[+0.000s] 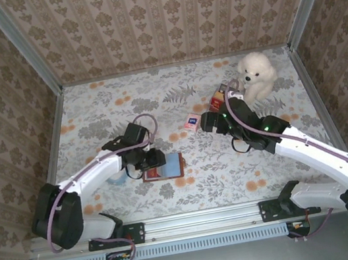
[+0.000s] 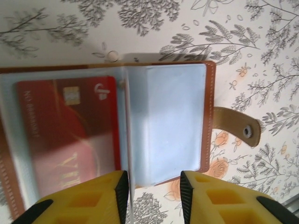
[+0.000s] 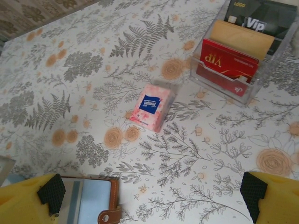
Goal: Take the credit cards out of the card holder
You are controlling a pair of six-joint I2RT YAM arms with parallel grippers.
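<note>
We see the left jaws spread over the open card holder (image 2: 163,121) with a red card (image 2: 65,130) inside, and the right jaws spread wide.

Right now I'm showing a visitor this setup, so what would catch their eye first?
Probably the white plush dog sitting at the far right. Next comes the brown card holder, lying open just ahead of the left claw with a red card in its clear sleeve. Then there's the clear stand of cards, with a pink tissue pack lying near it.
</note>
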